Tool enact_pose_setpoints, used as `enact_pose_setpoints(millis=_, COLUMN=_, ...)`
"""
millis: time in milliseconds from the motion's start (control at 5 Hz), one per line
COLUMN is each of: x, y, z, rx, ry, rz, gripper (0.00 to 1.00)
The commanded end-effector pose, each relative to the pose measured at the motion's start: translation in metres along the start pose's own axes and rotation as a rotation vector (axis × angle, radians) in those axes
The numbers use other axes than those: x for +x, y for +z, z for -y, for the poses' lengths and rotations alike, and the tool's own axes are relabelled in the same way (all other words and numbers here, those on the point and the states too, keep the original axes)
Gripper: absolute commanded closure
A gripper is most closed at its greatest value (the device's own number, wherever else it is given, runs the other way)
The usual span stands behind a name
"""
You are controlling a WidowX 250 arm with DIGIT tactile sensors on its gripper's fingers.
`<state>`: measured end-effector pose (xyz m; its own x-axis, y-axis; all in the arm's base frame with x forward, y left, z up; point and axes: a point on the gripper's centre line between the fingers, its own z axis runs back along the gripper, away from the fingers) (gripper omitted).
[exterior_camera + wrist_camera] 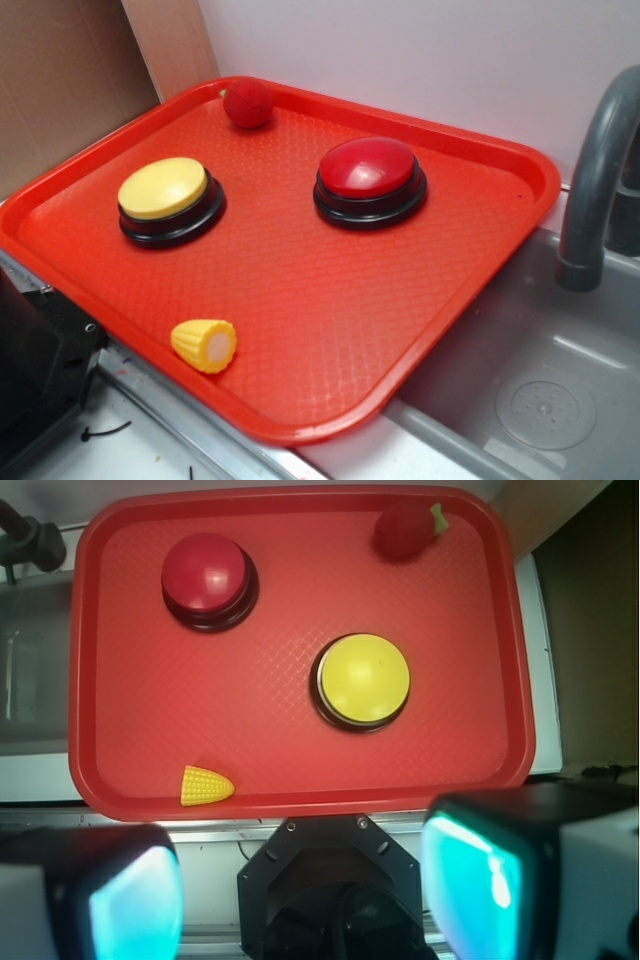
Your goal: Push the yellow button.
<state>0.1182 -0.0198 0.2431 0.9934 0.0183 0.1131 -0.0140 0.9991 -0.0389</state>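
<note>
The yellow button (164,190), a pale-yellow dome on a black round base, sits on the left part of the red tray (330,330). In the wrist view it (362,679) lies right of the tray's middle. My gripper (300,885) is open and empty, high above the tray's near edge, well short of the button. Its two teal pads (135,905) stand wide apart at the bottom of the wrist view. The gripper does not show in the exterior view.
A red button (368,172) (206,572) sits on the tray beside the yellow one. A red toy strawberry (247,103) (405,529) lies at the far edge. A small yellow toy corn (205,345) (205,786) lies near the front edge. A grey sink (540,400) and faucet (595,180) are on the right.
</note>
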Motion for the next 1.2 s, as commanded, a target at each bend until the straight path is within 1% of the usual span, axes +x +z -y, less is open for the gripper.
enact_pose_setpoints(millis=0, x=0.0, y=0.0, z=0.0, rx=0.0, ry=0.0, rz=0.0, gripper=0.0)
enact_pose_setpoints(millis=200, x=0.02, y=-0.033, z=-0.042, rx=0.034, ry=0.108, rz=0.044, gripper=0.0)
enact_pose_setpoints(millis=400, x=0.042, y=-0.056, z=-0.061, rx=0.053, ry=0.082, rz=0.067, gripper=0.0)
enact_pose_setpoints(millis=600, x=0.051, y=-0.104, z=-0.073, rx=0.088, ry=-0.005, rz=0.043, gripper=0.0)
enact_pose_setpoints(millis=800, x=0.048, y=-0.155, z=-0.08, rx=0.066, ry=-0.072, rz=-0.024, gripper=0.0)
enact_pose_setpoints(millis=1000, x=0.042, y=-0.186, z=-0.089, rx=0.06, ry=-0.086, rz=-0.049, gripper=0.0)
